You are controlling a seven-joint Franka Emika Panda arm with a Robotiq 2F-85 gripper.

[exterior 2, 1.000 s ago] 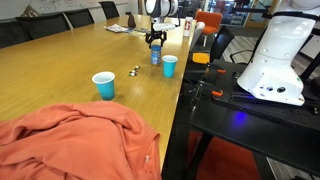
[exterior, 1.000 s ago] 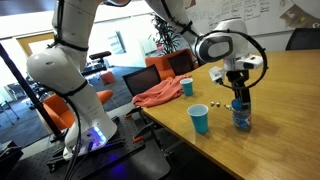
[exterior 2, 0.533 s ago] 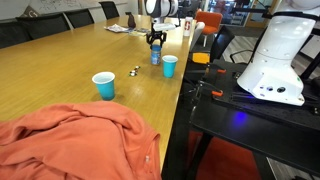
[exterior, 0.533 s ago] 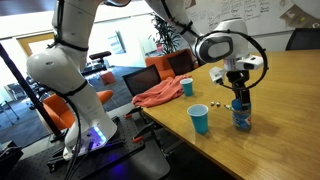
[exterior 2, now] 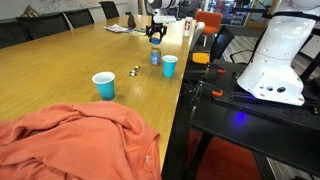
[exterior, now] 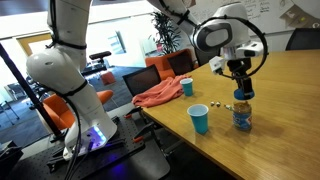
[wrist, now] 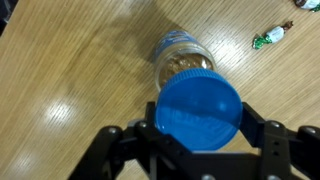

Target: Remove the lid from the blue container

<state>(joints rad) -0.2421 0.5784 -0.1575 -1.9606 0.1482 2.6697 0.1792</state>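
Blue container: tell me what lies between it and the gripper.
Only the lid, clamped in the gripper, lies above the blue container and its open mouth; nothing else is between them. The wrist view shows this best.

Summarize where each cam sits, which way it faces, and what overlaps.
Exterior view: beside the table, facing across it; arm at picture left, claw above the blue container.
Exterior view: low at the table's end behind the orange cloth, looking down its length; claw far off, white base at picture right.
Wrist view: looks down; claw grips the lid above the container.
Shared: all show claw and container.
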